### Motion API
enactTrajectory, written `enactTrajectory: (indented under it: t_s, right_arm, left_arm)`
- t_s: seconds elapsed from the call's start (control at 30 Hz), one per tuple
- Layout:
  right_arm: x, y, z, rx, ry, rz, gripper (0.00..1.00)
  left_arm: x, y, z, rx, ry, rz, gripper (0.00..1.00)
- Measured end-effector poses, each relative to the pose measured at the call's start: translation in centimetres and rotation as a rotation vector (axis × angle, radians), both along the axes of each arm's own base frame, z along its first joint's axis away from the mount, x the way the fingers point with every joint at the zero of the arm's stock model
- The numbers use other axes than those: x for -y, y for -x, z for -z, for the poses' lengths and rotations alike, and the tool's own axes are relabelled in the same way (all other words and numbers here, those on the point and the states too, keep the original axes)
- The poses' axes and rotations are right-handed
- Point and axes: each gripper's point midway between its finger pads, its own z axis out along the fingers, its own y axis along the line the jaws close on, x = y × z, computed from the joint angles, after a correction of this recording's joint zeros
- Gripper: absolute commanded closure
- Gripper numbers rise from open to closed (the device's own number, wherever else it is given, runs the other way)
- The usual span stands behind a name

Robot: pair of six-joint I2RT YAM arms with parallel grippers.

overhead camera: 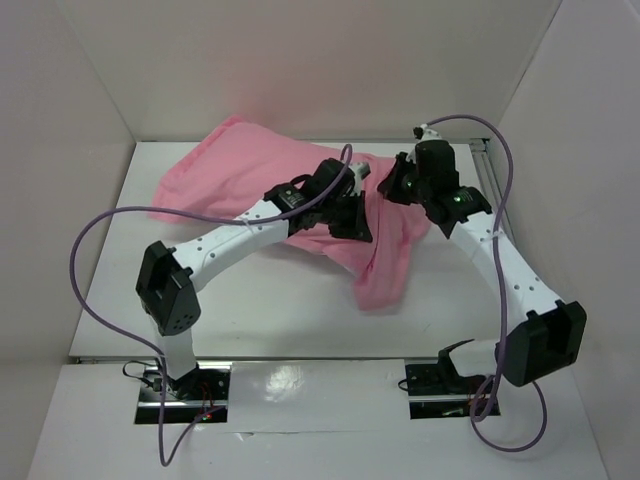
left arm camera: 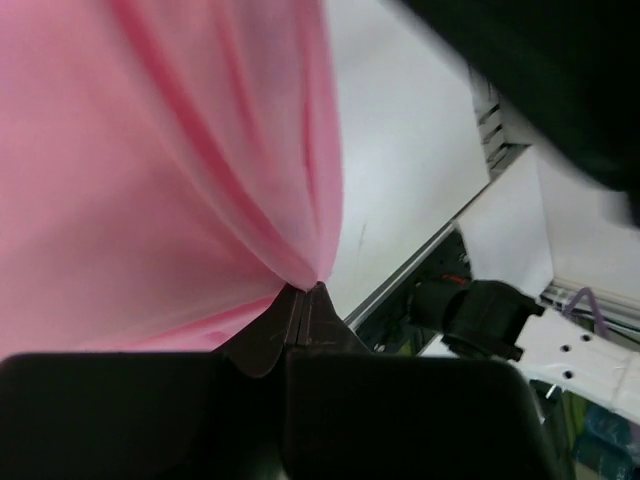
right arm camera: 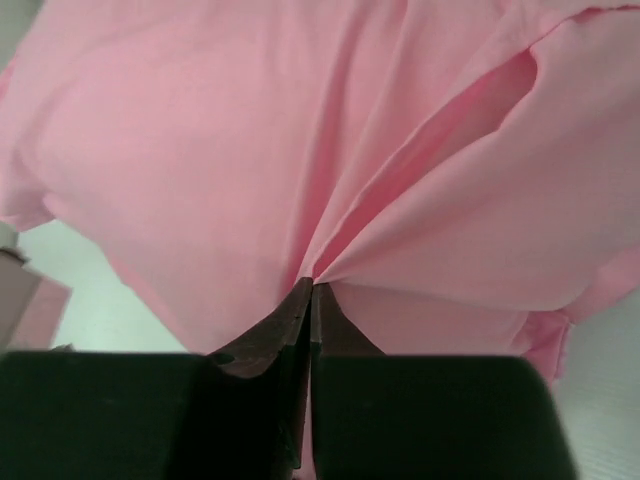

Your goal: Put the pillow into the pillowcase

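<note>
Left pincer [left arm camera: 303,291] is pinching a fold of the pink pillowcase [left arm camera: 150,180]. The cloth bunches into a sharp point right at its tips. Right pincer [right arm camera: 310,286] does the same thing, and pink folds fan out from where it bites. Both are pressed tight with only thin cloth between the jaws.

The pillowcase lies across the far half of the white table [overhead camera: 280,320]. One loose flap hangs toward the near side. No white pillow shows anywhere. The far left part of the pink cloth looks fat and puffy, so I think the pillow is inside, but I cannot be sure.

I think each pincer holds its own bit of cloth so the two can pull the sack straight, or tug it further over what is inside. They grip near each other, close to the middle of the table.

The left arm [overhead camera: 225,238] has its elbow bent at the near left and stretches its long white part out to the right. The right arm [overhead camera: 500,262] leans away from its base toward the far middle, with its wrist tipped down over the cloth.
</note>
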Motion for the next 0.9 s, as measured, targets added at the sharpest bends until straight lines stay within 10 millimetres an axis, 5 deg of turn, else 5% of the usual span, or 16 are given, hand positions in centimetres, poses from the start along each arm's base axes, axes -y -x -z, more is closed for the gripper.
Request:
enactTrajectory:
  t_s: [0.07,0.13,0.17,0.27,0.33,0.4,0.57,0.7,0.77,0.9]
  right_arm:
    - [0.5,-0.7,0.5,-0.021,0.015,0.022,0.5]
    - [1.5,-1.4,1.4,-0.045,0.053,0.055,0.25]
    - [2.2,-1.4,1.9,-0.061,0.07,0.076,0.13]
    - [5.7,-0.6,1.9,-0.083,0.126,0.165,0.04]
    - [8.3,0.6,1.0,-0.083,0.149,0.228,0.0]
    - [10.1,2.0,-0.1,-0.069,0.166,0.272,0.0]
    - [10.7,6.4,-0.7,-0.043,0.17,0.254,0.0]
    - [10.6,9.1,2.7,-0.136,0.188,0.223,0.0]
    - [10.4,9.9,4.5,-0.193,0.191,0.201,0.0]
    - [10.0,10.8,5.9,-0.248,0.188,0.173,0.0]
  left_arm:
    - [0.9,-0.6,-0.7,0.004,0.021,0.018,0.95]
    - [2.1,-1.3,-1.8,0.023,0.036,0.046,0.66]
    - [2.4,-1.7,-2.4,0.037,0.041,0.057,0.36]
    - [1.6,-2.5,-3.4,0.061,0.031,0.065,0.19]
    - [-0.9,-3.1,-3.4,0.06,0.011,0.032,0.19]
    - [-5.4,-4.3,-3.3,0.051,-0.019,-0.047,0.2]
    - [-23.9,-9.0,-4.2,0.053,-0.067,-0.523,0.19]
    - [-37.6,-7.3,-2.8,0.034,-0.098,-0.923,0.05]
    - [-41.5,-5.8,-0.8,-0.011,-0.096,-1.05,0.0]
    - [-45.2,-4.1,4.6,-0.147,-0.088,-1.182,0.0]
